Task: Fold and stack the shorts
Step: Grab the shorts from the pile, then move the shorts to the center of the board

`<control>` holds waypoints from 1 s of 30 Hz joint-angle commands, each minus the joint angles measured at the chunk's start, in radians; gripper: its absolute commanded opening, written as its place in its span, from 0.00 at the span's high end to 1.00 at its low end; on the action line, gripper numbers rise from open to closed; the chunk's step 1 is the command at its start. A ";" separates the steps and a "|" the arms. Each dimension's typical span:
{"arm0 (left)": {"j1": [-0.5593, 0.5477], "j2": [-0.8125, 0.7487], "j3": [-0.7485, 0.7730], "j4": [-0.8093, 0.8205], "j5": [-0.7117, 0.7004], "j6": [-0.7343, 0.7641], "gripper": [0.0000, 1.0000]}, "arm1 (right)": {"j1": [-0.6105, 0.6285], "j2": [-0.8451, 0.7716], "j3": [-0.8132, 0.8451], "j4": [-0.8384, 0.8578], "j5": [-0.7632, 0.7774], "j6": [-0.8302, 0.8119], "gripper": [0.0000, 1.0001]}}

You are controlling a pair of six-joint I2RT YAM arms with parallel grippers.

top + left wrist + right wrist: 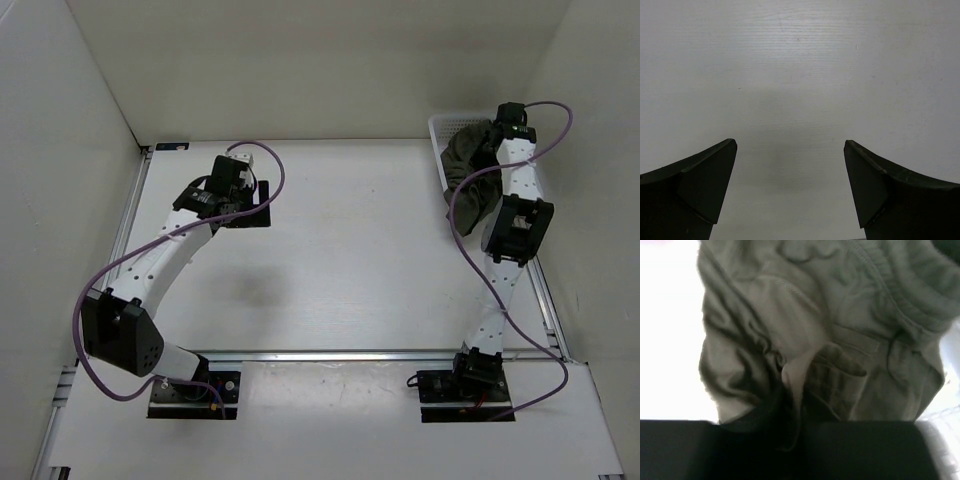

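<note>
The dark olive-green shorts [468,168] lie bunched in the white mesh basket [441,127] at the far right and spill over its near side. My right gripper [489,140] reaches down into them. In the right wrist view the crumpled cloth [815,315] fills the frame, with the ribbed waistband at the upper right. My right gripper [799,424] is shut on a fold of the shorts pinched between the dark fingers. My left gripper [262,203] hovers over bare table at the far left. In the left wrist view it [790,143] is open and empty.
White walls enclose the table on the left, back and right. The basket stands in the far right corner against the walls. An aluminium rail [340,355] runs across near the arm bases. Purple cables loop off both arms.
</note>
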 commanded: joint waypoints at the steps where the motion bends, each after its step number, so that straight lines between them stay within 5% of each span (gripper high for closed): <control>1: -0.003 -0.029 0.065 0.004 -0.092 -0.035 0.00 | 0.000 -0.070 0.047 0.061 -0.090 0.021 0.93; 2: -0.003 -0.029 0.065 -0.005 -0.092 -0.035 0.00 | 0.000 -0.102 0.047 0.070 -0.099 0.031 1.00; 19: 0.007 -0.119 0.141 -0.122 -0.075 -0.180 0.00 | 0.170 -0.806 -0.028 0.079 -0.256 -0.117 1.00; 26: 0.092 -0.197 0.215 -0.199 -0.088 -0.194 0.00 | 0.564 -0.949 -0.289 0.093 -0.216 -0.108 1.00; 28: 0.123 -0.207 0.238 -0.226 -0.088 -0.194 0.00 | 0.710 -0.960 -0.405 0.134 -0.190 -0.099 0.89; 30: 0.169 -0.207 0.258 -0.249 -0.059 -0.194 0.00 | 0.793 -0.914 -0.499 0.119 -0.141 -0.087 0.41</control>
